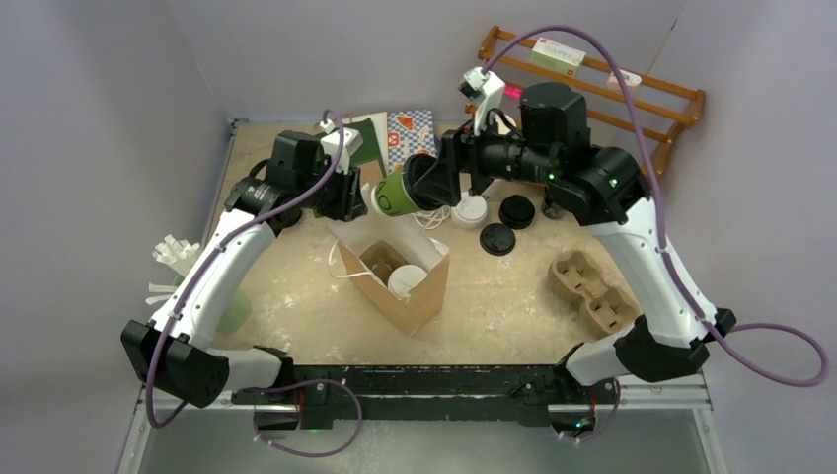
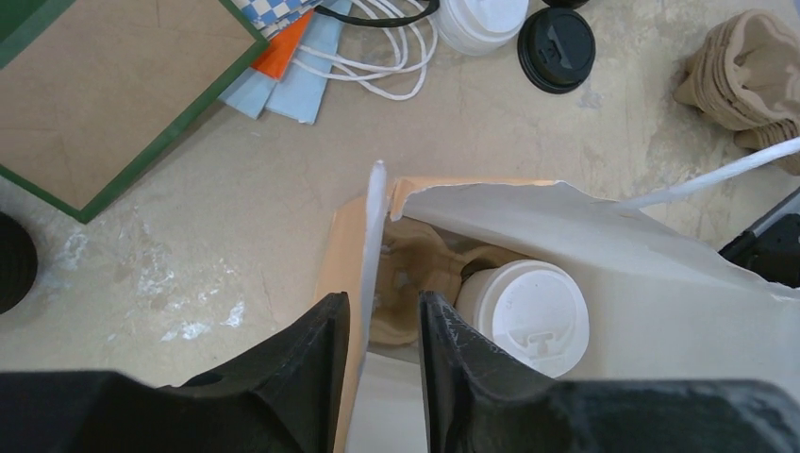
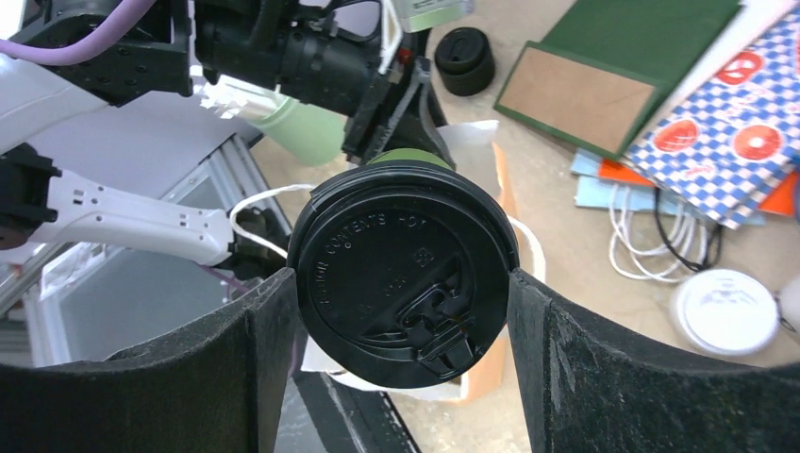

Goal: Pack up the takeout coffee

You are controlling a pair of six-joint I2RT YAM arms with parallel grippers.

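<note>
Two robot arms work over a brown paper bag (image 1: 413, 308), one of them carrying a coffee cup.

The right claw (image 3: 401, 288) is spread about as wide as the cup. Its fingers press both sides of a green cup with a black lid (image 1: 395, 195), which is held tipped on its side in the air over the far end of the bag. The left claw (image 2: 380, 307) is barely parted and straddles the bag's rim. The paper lies against one finger with a sliver of gap to the other, so I cannot tell whether it truly pinches. Inside the bag, a cup with a white lid (image 2: 528, 307) sits upright in a cardboard tray (image 2: 415, 264). The tray's other pocket is still unfilled.
</note>
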